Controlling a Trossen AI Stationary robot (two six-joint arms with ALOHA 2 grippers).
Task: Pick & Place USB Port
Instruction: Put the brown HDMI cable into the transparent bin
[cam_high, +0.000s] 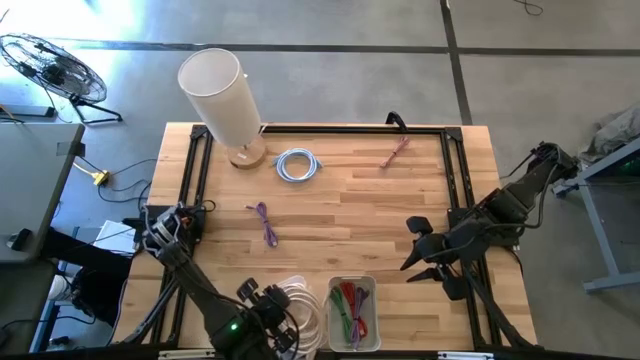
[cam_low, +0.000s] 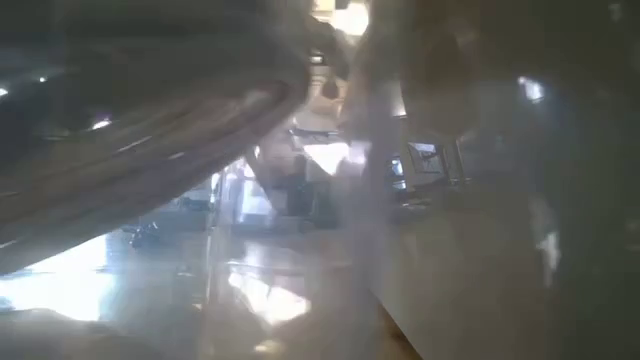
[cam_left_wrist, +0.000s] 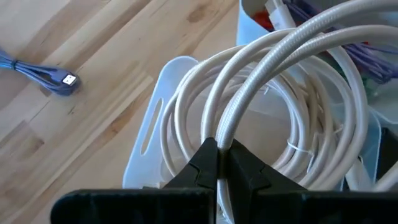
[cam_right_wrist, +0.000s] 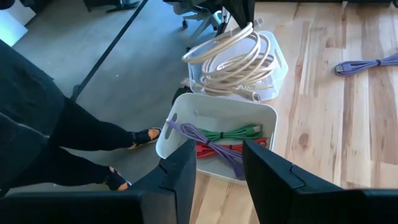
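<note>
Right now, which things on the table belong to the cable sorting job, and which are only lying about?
Belong to the job:
- white cable, gripped by the left gripper
- white bin under it
- bin of coloured cables
- purple cable, light blue coil, pink cable, loose on the table
- right gripper, open, to the right of the bin of coloured cables

Lying about:
- lamp
- fan on the floor

— Any writing, labels or numbers to read anywhere?

— None. The white cylinder at the upper left of the overhead view is blank, and the white bins in the right wrist view carry no legible marking.

— The cable plug?

— The small connector at the left of the left wrist view shows nothing readable.
</note>
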